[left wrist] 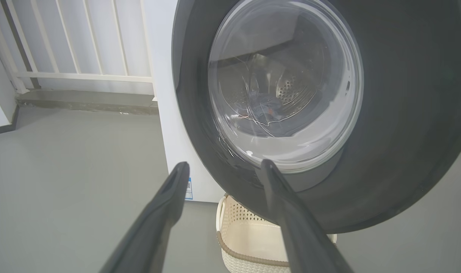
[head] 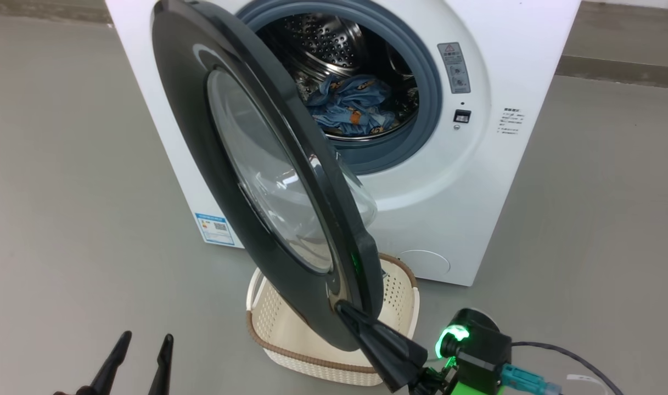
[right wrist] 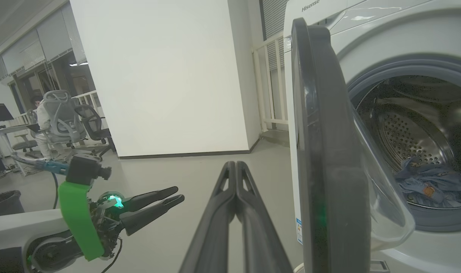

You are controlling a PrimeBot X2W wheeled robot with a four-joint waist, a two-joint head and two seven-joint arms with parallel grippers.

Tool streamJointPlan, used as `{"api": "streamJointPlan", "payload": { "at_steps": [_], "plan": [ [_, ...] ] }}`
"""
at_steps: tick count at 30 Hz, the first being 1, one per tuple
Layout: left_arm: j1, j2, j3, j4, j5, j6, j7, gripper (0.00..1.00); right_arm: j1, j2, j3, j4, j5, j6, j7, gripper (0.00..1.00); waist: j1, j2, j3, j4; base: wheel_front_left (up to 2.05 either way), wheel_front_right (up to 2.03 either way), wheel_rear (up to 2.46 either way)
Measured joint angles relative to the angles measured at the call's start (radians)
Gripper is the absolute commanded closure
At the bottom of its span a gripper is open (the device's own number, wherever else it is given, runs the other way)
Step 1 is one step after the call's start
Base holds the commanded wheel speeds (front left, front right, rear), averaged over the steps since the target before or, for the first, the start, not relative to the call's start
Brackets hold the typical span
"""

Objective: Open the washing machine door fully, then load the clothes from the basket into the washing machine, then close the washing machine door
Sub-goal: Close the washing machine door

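Observation:
The washing machine (head: 449, 219) stands with its door (head: 202, 137) swung about halfway out, black rim edge-on toward me. The clothes (head: 350, 107), light blue with orange prints, lie in the steel drum. Below the door sits the basket (head: 279, 318), with nothing visible inside. My right gripper (head: 344, 308) is shut, its tip against the outer side of the door's lower rim; in its own wrist view the right gripper (right wrist: 235, 165) points past the door (right wrist: 321, 151) edge. My left gripper (head: 142, 343) is open and holds nothing, low at the left, apart from the door.
Grey floor surrounds the machine. A white railing (left wrist: 82, 76) runs behind it on the left. Across the room stand a white pillar (right wrist: 158, 76), a person seated in an office chair (right wrist: 44, 117) and a dark bin (right wrist: 3, 203). A cable (head: 564, 354) trails from my right wrist.

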Motion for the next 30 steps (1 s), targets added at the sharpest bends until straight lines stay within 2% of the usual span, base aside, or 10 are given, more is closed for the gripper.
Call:
{"api": "streamJointPlan", "payload": {
  "at_steps": [11, 20, 30],
  "plan": [
    [0.0, -0.016, -0.012, -0.004, 0.0, 0.0, 0.0, 0.0, -0.017, 0.007, 0.06, 0.135, 0.027, 0.0, 0.0, 1.0, 0.0, 0.0, 0.022, 0.022, 0.0, 0.0, 0.0],
    [-0.011, -0.03, -0.015, -0.004, 0.0, 0.0, 0.0, 0.0, -0.072, 0.026, 0.061, 0.219, 0.055, 0.0, 0.0, 1.0, 0.0001, 0.0, 0.05, 0.023, 0.0, 0.0, 0.0],
    [-0.028, -0.035, -0.022, -0.005, 0.0, 0.0, 0.0, 0.0, -0.1, 0.035, 0.046, 0.259, 0.06, 0.0, 0.0, 1.0, 0.0001, 0.0, 0.071, 0.024, 0.0, 0.0, 0.0]
  ]
}}
